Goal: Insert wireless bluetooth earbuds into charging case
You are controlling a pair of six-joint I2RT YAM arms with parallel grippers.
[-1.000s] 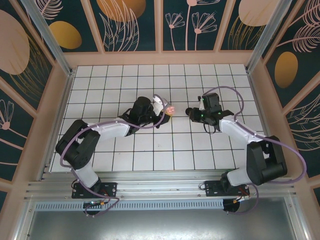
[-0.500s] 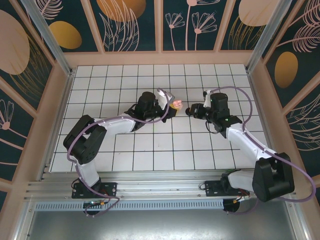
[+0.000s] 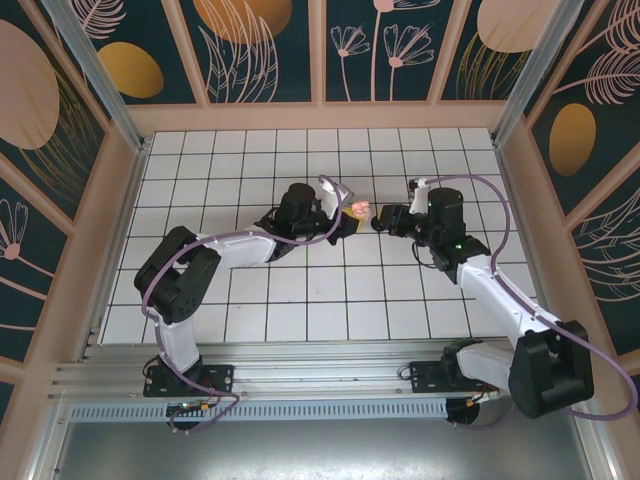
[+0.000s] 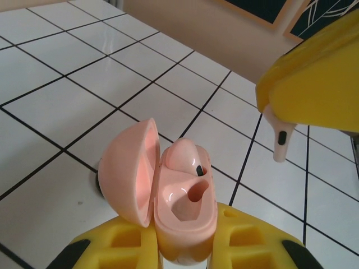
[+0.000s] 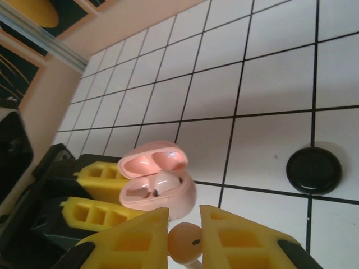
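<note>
- My left gripper (image 3: 347, 215) is out over the middle of the tiled table (image 3: 300, 300). Its yellow jaws are clamped on the lower body of the pink charging case (image 4: 185, 216).
- On the left wrist camera, the case's lid (image 4: 130, 174) is swung open to the left and the inside faces up.
- The first earbud (image 4: 182, 158) is seated in the far socket of the case. The near socket (image 4: 193, 193) is a bare hollow.
- My right gripper (image 5: 185, 224) has its jaws pinched together on the second earbud (image 5: 185, 242), with the round pink head caught between the two yellow fingertips.
- From the left wrist, that second earbud (image 4: 279, 137) hangs stem-down under a right finger (image 4: 314, 84). It is up and to the right of the open case, close but not touching.
- From the right wrist, the open case (image 5: 160, 193) sits just beyond my right fingertips, with the left gripper's fingers (image 5: 98, 176) beside it.
- From above, the right gripper (image 3: 383, 219) and the left gripper are tip to tip, with the pink case between them.
- A black round case (image 5: 314, 171) lies flat on a tile off to the side, well apart from the pink one.
</note>
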